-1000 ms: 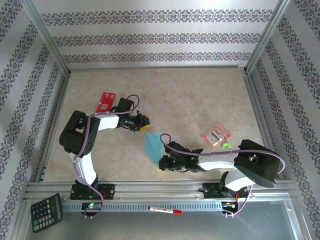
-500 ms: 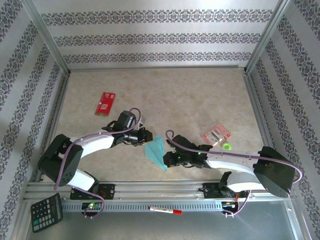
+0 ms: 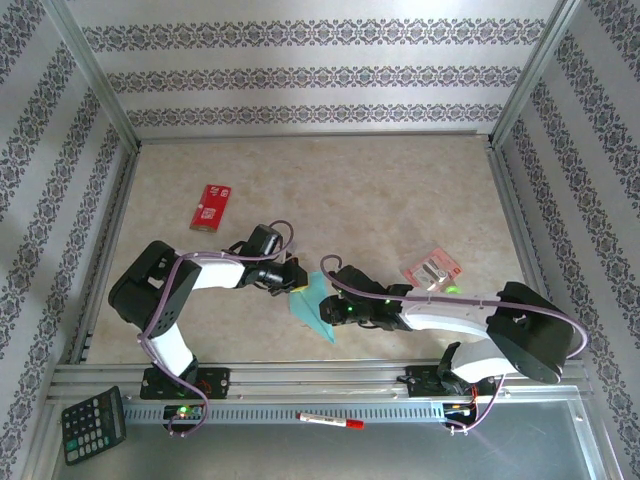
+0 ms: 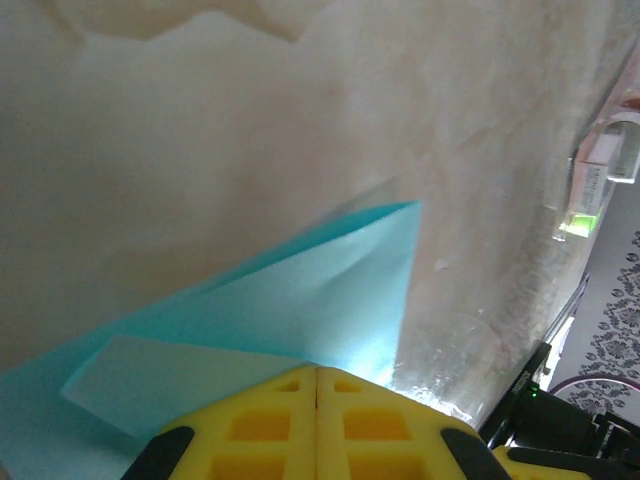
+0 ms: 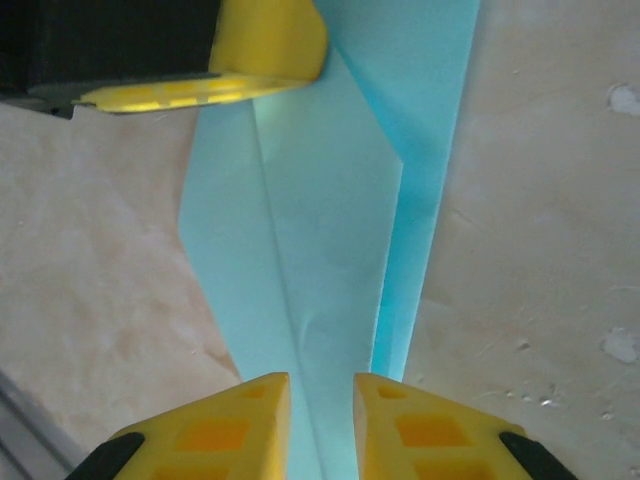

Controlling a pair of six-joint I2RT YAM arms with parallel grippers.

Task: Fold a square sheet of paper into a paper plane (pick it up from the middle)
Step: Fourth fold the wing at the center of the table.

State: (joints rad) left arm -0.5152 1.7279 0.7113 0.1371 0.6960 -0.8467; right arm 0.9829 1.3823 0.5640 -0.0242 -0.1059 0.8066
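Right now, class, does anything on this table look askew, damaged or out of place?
The square sheet of paper, already creased, lies unevenly folded: its pale top flap leaves a brighter strip showing along one edge. No tear or spill shows.

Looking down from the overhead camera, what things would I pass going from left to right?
calculator → red packet → folded blue paper → pink packet

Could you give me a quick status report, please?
Left gripper shut on folded paper. Right gripper slightly open over it. Pink packet off to the side.
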